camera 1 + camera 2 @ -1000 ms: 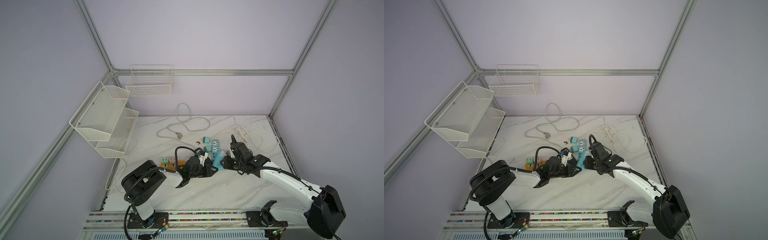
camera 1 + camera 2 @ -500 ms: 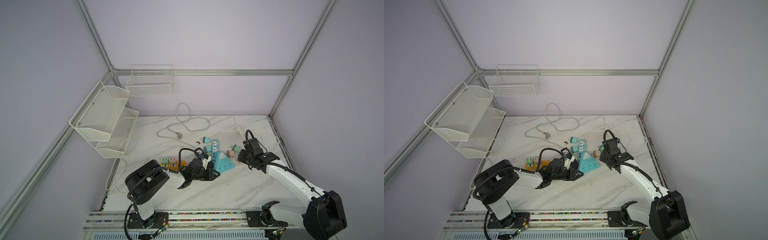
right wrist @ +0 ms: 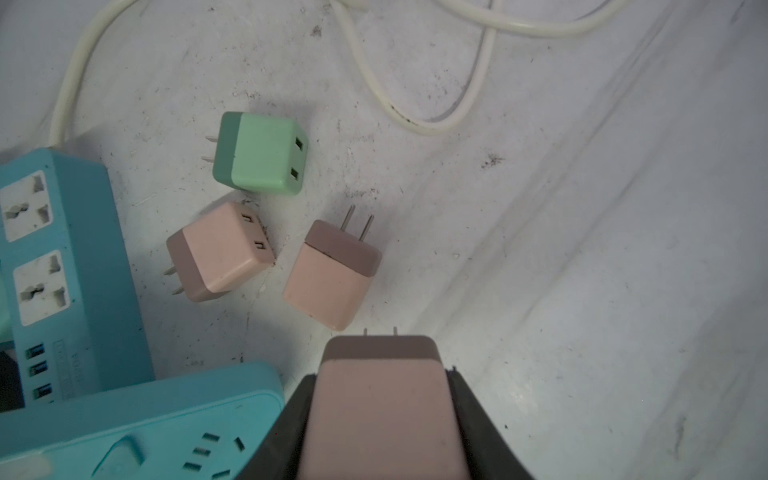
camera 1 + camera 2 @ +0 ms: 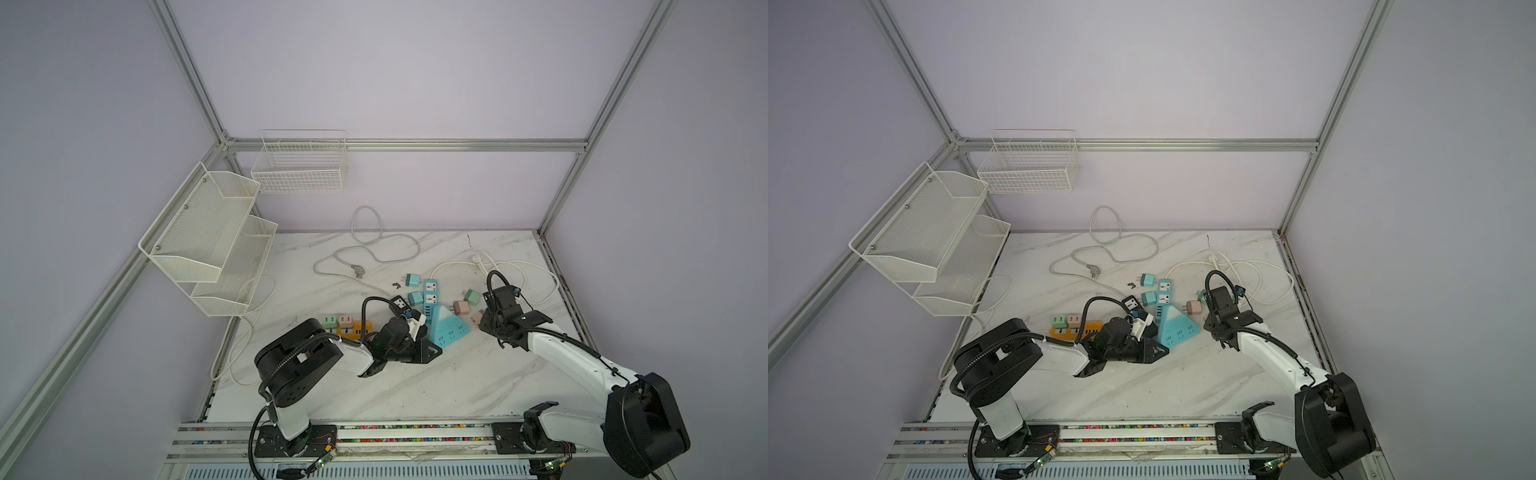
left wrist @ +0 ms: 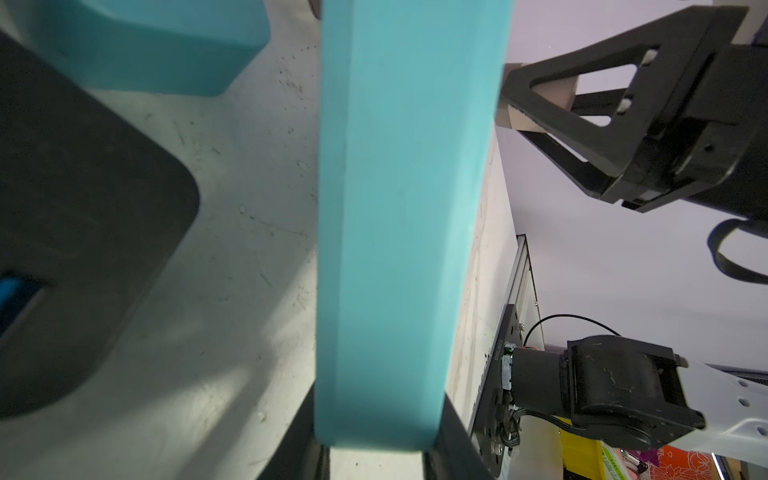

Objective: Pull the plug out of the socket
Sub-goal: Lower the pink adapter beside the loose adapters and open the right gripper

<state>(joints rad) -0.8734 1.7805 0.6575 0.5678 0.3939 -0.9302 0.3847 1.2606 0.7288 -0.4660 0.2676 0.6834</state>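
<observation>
White-shelled arms [image 4: 569,359] with bulky black joints [image 4: 299,365], looping black cables [image 4: 363,320] and black pincers [image 3: 380,386].

Cut off by the frame edge in the right wrist view: the pink plug [image 3: 380,407] and the right gripper [image 3: 381,374] clamped on it. Cropped there as well: the triangular socket [image 3: 137,428] and the blue power strip [image 3: 62,270]. Blurred and cropped in the left wrist view: the triangular socket again, masking most of the left gripper [image 5: 376,428] closed on it. Beside it, a dark shape [image 5: 83,228], too blurred to name. Too small and too covered in both top views to make out: the pink plug.
</observation>
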